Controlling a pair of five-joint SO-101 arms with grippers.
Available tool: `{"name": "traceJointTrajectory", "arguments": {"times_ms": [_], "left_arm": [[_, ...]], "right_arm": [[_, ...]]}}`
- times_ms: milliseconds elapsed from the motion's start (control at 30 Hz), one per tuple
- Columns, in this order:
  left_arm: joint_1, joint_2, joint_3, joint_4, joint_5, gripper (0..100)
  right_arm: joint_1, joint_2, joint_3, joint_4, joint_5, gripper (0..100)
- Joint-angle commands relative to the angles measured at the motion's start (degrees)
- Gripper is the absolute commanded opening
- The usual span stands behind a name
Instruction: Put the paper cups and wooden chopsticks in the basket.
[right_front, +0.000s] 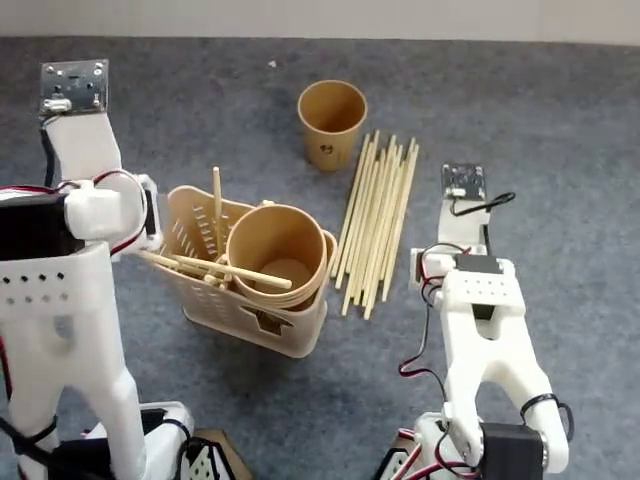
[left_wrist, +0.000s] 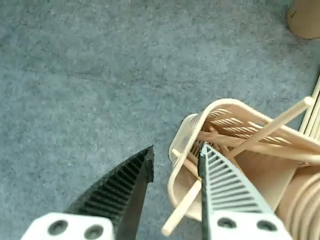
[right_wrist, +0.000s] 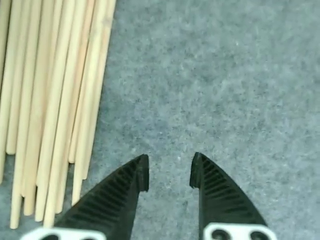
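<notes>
Nubby grey carpet (right_front: 530, 110), slatted plastic basket (right_front: 290, 335), straight wooden chopsticks (right_front: 378, 225)

The table (right_front: 560, 130) is surfaced edge to edge in grey-blue, short-napped fabric, slightly mottled. Along its far edge runs a pale off-white strip (right_front: 320, 18), flat and plain; whether it is wall or floor cannot be told. A small white speck (right_front: 272, 64) lies near that far edge. The light is soft and even, with faint shadows.
</notes>
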Motion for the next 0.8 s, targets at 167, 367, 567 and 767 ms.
{"name": "traceJointTrajectory", "arguments": {"times_ms": [167,367,567,767], "left_arm": [[-1.10,-1.01,7.60,0.09,-0.97,4],[-1.80,-1.54,9.98,-3.87,-1.23,4],[-2.33,-1.45,4.97,0.79,-3.43,4],[-8.22,-0.92,6.29,-0.97,-3.69,4]], "right_arm": [[0.48,-1.71,-0.13,-0.66,0.35,14.9],[0.40,-1.71,0.48,-0.66,0.35,14.9],[0.40,-1.80,0.92,-0.66,0.44,14.9],[-1.36,-2.42,1.98,7.08,0.35,14.9]]}}
